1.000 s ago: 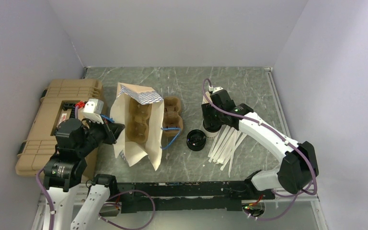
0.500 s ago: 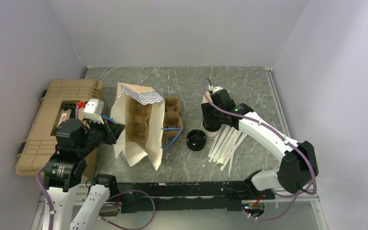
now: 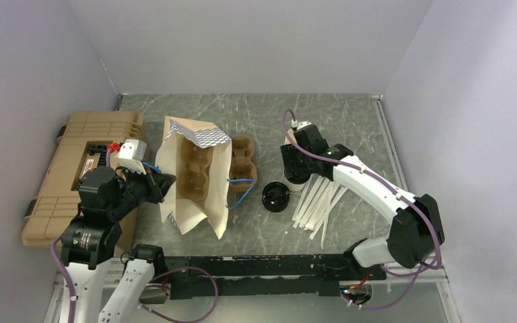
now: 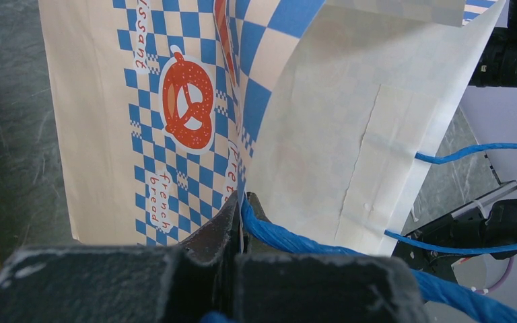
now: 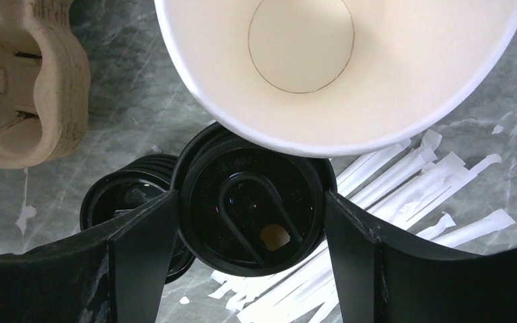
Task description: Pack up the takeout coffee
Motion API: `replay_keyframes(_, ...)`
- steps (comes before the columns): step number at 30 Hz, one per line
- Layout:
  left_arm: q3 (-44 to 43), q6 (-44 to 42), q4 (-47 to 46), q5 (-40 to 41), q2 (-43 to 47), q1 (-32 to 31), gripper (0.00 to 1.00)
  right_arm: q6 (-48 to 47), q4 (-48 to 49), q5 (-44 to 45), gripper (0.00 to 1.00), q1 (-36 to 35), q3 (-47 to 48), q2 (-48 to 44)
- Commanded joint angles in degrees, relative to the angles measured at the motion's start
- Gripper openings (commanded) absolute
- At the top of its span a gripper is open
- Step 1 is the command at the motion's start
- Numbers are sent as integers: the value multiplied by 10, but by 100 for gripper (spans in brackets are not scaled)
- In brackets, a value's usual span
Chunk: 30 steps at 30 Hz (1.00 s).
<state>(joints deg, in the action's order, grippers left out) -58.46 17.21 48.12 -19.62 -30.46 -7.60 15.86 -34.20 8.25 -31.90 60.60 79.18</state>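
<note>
The takeout coffee point(image 5: 242, 222), a cup with a round black lid, sits between the fingers of my right gripper point(image 5: 250, 199), which press on both its sides. In the top view my right gripper point(image 3: 296, 176) hides part of the cup. My left gripper point(image 4: 241, 203) is shut on the rim of the blue-checked paper bag point(image 4: 175, 101), next to its blue handle point(image 4: 296, 239). In the top view the bag point(image 3: 192, 202) stands open upward with a cardboard cup carrier point(image 3: 195, 168) inside, and my left gripper point(image 3: 163, 183) is at its left edge.
A lidless paper cup point(image 5: 336, 67) stands just beyond the held cup. A pile of black lids point(image 3: 276, 197) and white wrapped straws point(image 3: 320, 198) lie beside my right gripper. A second cardboard carrier point(image 3: 242, 161) is right of the bag. A tan hard case point(image 3: 74, 168) is at the left.
My right gripper has shifted slightly left and back with the cup between its fingers. The left arm and the bag have not moved.
</note>
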Motion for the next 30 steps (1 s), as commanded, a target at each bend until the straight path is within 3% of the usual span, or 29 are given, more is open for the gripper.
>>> replay_keyframes(1,-17,-9,-5,-3,4,-1,0,-1,-7,-13,80,2,6,11)
replay_keyframes(5,-21,-9,-4,-3,2,-2,0,-2,-8,-15,74,2,7,7)
replay_keyframes(10,-26,-10,-1,-1,-1,-2,0,-5,-22,-10,48,2,23,-3)
replay_keyframes(14,-30,-4,1,2,-5,-2,0,-5,-47,-11,38,1,43,-29)
replay_keyframes(30,-27,1,-6,13,-6,-2,0,-50,-36,-144,34,-25,137,-267)
